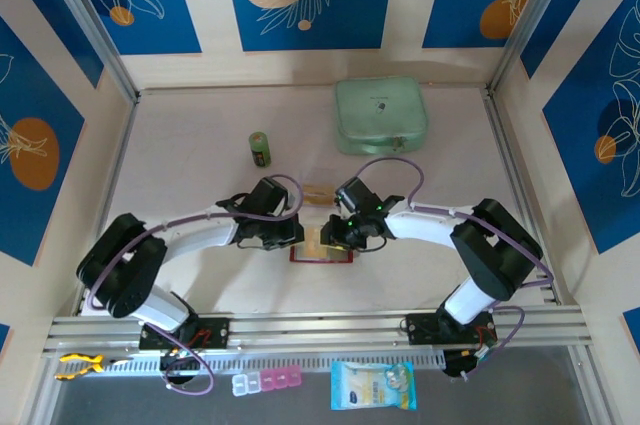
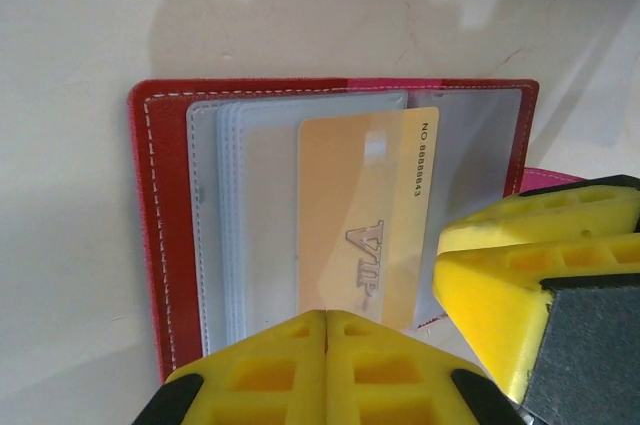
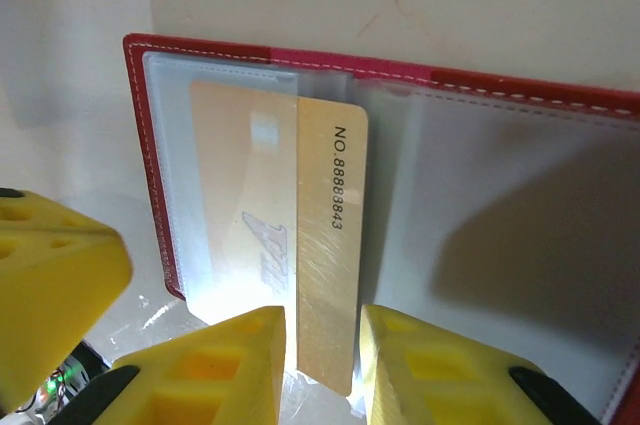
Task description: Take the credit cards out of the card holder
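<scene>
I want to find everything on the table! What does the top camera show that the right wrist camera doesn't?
Top camera: the mint green zip case and a small green cylinder at the far side of the table.
Right wrist camera: the number printed on the tan card, the clear pockets, and the right gripper with a yellow finger on each side of that card.
Both: the open red card holder, lying flat.
</scene>
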Available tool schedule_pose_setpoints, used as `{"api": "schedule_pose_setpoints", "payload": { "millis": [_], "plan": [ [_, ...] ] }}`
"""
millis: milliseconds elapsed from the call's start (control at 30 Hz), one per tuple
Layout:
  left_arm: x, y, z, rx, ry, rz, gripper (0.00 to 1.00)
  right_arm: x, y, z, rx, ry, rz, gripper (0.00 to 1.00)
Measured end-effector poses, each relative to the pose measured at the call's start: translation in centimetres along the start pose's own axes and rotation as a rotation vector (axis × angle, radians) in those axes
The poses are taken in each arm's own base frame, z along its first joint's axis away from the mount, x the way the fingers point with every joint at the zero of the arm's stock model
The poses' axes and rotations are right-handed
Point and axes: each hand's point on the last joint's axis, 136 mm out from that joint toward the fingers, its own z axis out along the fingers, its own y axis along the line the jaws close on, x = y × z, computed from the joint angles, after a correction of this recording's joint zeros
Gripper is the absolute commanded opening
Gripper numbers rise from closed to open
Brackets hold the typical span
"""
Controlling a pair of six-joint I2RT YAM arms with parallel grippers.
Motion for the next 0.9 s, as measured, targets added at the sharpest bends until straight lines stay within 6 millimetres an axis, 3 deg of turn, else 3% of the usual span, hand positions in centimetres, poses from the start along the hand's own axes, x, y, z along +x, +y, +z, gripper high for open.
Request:
{"api": "schedule_pose_setpoints", "payload": {
  "millis": [533, 900],
  "plan": [
    [0.2, 0.3, 1.3, 0.008, 0.032, -0.006, 0.02, -0.6, 0.4, -0.1, -0.048, -0.01, 0.01, 0.26],
    [0.4, 0.8, 1.9, -0.002, 0.043, -0.012, 0.02, -0.8, -0.4, 0.2, -0.061, -0.005, 0.034, 0.26]
  ]
}}
